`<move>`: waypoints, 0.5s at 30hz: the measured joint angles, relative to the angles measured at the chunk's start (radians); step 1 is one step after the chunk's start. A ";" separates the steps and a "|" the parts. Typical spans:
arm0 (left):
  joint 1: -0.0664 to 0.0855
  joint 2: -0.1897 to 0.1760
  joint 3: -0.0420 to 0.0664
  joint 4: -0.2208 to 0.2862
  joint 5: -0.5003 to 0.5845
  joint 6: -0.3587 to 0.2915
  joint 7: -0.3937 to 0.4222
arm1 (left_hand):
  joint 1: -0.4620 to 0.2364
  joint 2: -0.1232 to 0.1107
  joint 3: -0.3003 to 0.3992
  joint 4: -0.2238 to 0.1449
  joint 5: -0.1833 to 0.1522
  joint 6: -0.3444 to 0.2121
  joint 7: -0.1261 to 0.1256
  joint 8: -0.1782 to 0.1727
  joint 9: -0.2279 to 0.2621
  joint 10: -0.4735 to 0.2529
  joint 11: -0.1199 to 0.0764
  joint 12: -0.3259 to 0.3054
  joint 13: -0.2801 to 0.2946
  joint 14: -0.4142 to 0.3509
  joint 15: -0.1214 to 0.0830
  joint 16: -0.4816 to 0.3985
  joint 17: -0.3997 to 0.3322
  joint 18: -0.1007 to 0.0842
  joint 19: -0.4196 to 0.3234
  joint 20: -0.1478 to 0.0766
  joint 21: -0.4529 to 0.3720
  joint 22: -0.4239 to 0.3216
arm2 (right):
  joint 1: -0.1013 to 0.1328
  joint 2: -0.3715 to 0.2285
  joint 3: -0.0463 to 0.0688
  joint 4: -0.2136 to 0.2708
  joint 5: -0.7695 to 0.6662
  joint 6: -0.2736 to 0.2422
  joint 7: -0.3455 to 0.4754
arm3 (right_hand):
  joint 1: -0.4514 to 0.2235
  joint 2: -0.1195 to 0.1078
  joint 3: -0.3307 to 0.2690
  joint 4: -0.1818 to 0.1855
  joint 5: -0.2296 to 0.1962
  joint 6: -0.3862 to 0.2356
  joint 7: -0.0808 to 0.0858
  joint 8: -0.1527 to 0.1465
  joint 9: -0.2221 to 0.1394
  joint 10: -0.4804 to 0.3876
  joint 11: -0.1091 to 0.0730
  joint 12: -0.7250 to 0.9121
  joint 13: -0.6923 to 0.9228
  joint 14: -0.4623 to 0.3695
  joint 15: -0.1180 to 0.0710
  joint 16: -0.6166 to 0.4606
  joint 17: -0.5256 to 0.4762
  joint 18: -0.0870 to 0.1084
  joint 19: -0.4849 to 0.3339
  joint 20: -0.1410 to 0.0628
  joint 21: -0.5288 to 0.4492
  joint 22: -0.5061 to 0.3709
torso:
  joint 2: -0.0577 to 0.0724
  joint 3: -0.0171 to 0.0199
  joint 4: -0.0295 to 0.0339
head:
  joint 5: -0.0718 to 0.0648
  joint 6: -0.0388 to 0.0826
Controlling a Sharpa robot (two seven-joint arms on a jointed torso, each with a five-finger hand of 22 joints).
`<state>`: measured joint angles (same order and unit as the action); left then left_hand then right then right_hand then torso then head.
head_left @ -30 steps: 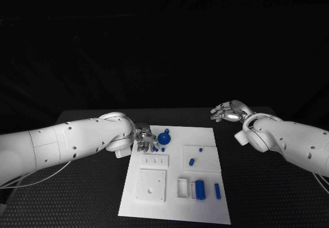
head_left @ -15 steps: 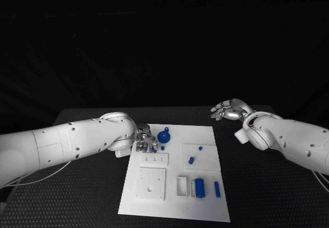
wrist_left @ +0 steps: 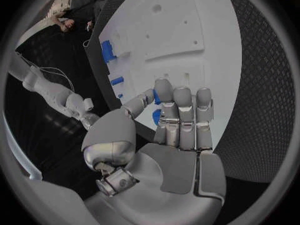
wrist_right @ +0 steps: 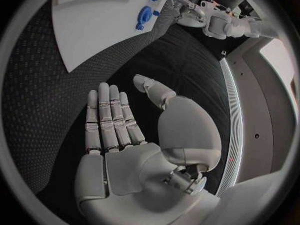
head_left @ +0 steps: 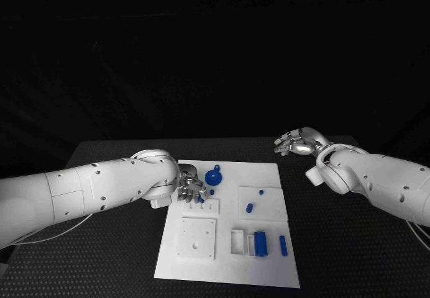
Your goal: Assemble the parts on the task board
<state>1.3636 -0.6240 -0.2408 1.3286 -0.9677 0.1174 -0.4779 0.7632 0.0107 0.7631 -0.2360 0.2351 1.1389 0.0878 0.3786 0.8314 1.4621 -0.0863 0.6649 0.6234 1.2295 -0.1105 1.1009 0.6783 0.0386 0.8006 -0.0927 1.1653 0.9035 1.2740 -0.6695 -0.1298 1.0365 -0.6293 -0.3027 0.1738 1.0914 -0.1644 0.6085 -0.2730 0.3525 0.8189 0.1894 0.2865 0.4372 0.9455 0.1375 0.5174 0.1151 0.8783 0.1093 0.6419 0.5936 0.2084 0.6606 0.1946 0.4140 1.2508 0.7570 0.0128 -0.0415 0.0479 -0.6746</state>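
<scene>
The white task board (head_left: pixel 269 264) lies mid-table. My left hand (head_left: pixel 190 187) hovers over its far left corner, fingers curled, holding one small blue peg (wrist_left: pixel 156 117) between thumb and fingertips; another lies on the board beside the hand. A round blue part (head_left: pixel 214 178) stands just beyond the hand. Two more small blue parts (head_left: pixel 250 208) sit right of centre. A blue block (head_left: pixel 260 243) and a blue bar (head_left: pixel 282 245) lie near the front. My right hand (head_left: pixel 297 144) hangs open and empty off the board's far right corner.
White recessed fixtures (head_left: pixel 198 238) take up the board's near left. Black textured table (head_left: pixel 349 248) surrounds the board. In the right wrist view my right hand (wrist_right: pixel 119 130) is spread above the table, with the board (wrist_right: pixel 94 25) and the round blue part (wrist_right: pixel 145 12) beyond it.
My left hand has crept a little nearer to me along the board's left side, taking one small peg with it. The right hand has barely moved.
</scene>
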 measured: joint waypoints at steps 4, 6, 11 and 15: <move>-0.003 0.000 0.000 0.005 -0.009 0.000 -0.001 | -0.038 0.038 0.000 -0.018 0.005 0.000 0.000 0.011 0.002 0.000 0.000 0.018 0.000 0.000 0.000 0.016 -0.009 0.000 0.000 0.000 0.004 0.008 | 0.000 0.000 0.000 0.000 0.000 0.000 0.000 | 0.000 0.000 0.000 0.000 0.004 0.000 0.000 0.000 0.000 0.000 0.000 0.000 -0.001 0.000 0.000 0.000 0.000 0.000 0.000 0.000 -0.002 0.000 | 0.000 0.0001 0.0001 | 0.000 -0.003; -0.005 0.000 0.000 0.006 -0.012 0.000 -0.001 | -0.055 0.055 0.005 -0.029 0.009 0.000 0.000 0.014 0.006 0.000 0.000 0.024 -0.001 -0.002 -0.002 0.022 -0.014 0.000 0.000 0.000 0.004 0.011 | 0.000 0.000 0.000 0.000 0.000 0.000 0.000 | 0.000 0.000 0.000 0.000 0.004 0.000 0.000 0.000 0.000 0.000 0.000 0.000 -0.001 0.000 0.000 0.000 -0.001 0.000 0.000 0.000 -0.004 0.001 | 0.000 0.0001 0.0002 | -0.001 -0.004; -0.013 0.001 0.000 0.009 -0.024 0.000 -0.001 | -0.065 0.065 0.004 -0.032 0.010 0.000 0.000 0.014 0.006 -0.002 0.002 0.024 -0.002 -0.004 -0.004 0.022 -0.017 0.000 0.000 0.000 0.004 0.012 | 0.000 0.000 0.000 0.000 0.000 0.001 0.000 | 0.000 0.000 0.000 0.000 0.004 0.000 0.000 0.000 -0.001 0.000 0.000 0.000 -0.002 -0.003 0.003 0.000 -0.002 0.000 0.000 0.000 -0.004 0.002 | 0.000 0.0001 0.0008 | -0.001 -0.005; -0.020 0.001 0.000 0.009 -0.042 -0.001 -0.001 | -0.072 0.072 0.003 -0.033 0.010 0.000 0.000 0.014 0.006 -0.002 0.002 0.028 -0.003 -0.004 -0.004 0.027 -0.020 0.000 0.000 0.000 0.004 0.013 | 0.000 0.000 0.000 0.000 0.000 0.002 0.000 | 0.000 0.000 -0.003 0.003 0.004 0.000 0.000 0.000 -0.001 0.000 0.000 0.000 -0.002 -0.003 0.003 0.000 -0.002 0.000 0.000 0.000 -0.004 0.002 | 0.000 0.0001 0.0002 | 0.000 -0.006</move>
<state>1.3435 -0.6232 -0.2407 1.3373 -1.0093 0.1165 -0.4786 0.6909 0.0829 0.7665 -0.2687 0.2448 1.1390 0.0879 0.3924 0.8369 1.4605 -0.0846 0.6924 0.6204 1.2253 -0.1140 1.1275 0.6583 0.0386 0.8006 -0.0927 1.1694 0.9165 1.2740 -0.6693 -0.1296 1.0365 -0.6293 -0.3008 0.1738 1.0914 -0.1644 0.6058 -0.2703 0.3564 0.8189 0.1894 0.2865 0.4360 0.9458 0.1378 0.5175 0.1127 0.8749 0.1126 0.6420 0.5915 0.2084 0.6606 0.1945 0.4101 1.2533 0.7570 0.0129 -0.0413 0.0477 -0.6803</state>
